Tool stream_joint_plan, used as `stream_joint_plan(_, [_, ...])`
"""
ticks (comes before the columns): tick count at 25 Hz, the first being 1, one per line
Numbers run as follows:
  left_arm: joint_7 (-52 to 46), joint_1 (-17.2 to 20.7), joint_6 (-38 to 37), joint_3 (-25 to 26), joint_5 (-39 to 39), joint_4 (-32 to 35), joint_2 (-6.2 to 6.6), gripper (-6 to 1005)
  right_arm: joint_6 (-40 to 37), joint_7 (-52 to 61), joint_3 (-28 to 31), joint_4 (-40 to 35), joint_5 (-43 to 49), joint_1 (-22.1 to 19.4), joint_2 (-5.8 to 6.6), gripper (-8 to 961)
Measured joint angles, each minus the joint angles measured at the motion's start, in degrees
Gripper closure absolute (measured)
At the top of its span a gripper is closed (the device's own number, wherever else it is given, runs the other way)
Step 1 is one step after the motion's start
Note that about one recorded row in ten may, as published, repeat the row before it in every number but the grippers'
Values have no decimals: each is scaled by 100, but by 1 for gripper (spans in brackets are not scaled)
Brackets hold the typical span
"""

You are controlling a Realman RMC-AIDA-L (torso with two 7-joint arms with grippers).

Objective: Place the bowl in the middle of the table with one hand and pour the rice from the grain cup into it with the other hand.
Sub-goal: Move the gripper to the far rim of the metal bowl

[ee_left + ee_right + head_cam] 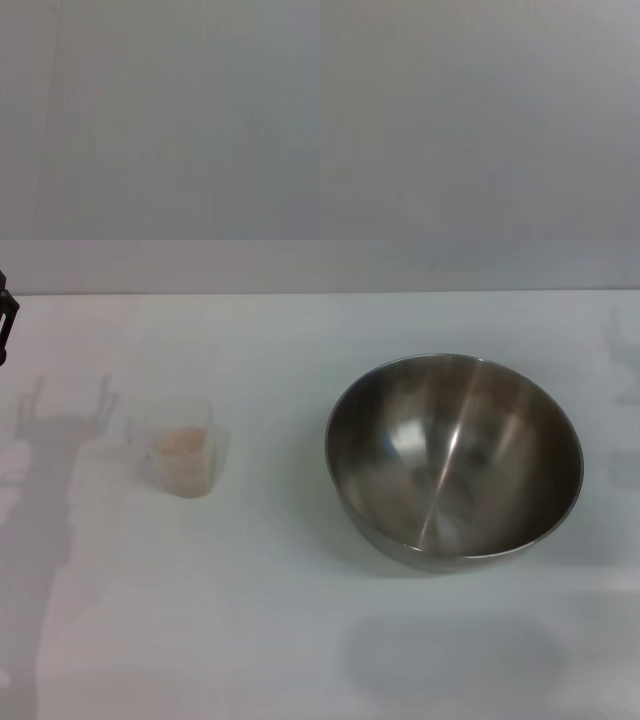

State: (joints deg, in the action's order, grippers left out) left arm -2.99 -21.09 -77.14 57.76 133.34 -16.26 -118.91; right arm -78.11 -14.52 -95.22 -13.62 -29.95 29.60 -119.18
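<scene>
The bowl (pixel 455 460) is a large shiny steel bowl standing upright and empty on the right half of the white table (pixel 300 620). The grain cup (pixel 182 458) is a small clear plastic cup on the left half, upright, with its handle towards the left. The rice (pixel 180 445) lies inside it as a pale beige heap. A dark part of my left gripper (pixel 6 320) shows at the far left edge, well away from the cup. My right gripper is out of view. Both wrist views show only plain grey.
The gripper's shadow falls on the table left of the cup. A faint shadow also lies at the far right edge. The table's far edge meets a grey wall at the top.
</scene>
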Motion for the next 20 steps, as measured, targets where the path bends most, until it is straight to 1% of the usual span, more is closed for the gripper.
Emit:
stream_joint_plan(15, [0, -22, 53, 8, -12, 0, 7, 141, -5, -162, 13, -43, -5, 46, 7, 212])
stream_joint_plan(20, [1, -43, 53, 8, -10, 0, 9, 142, 3, -579, 13, -122, -18, 22, 9, 212])
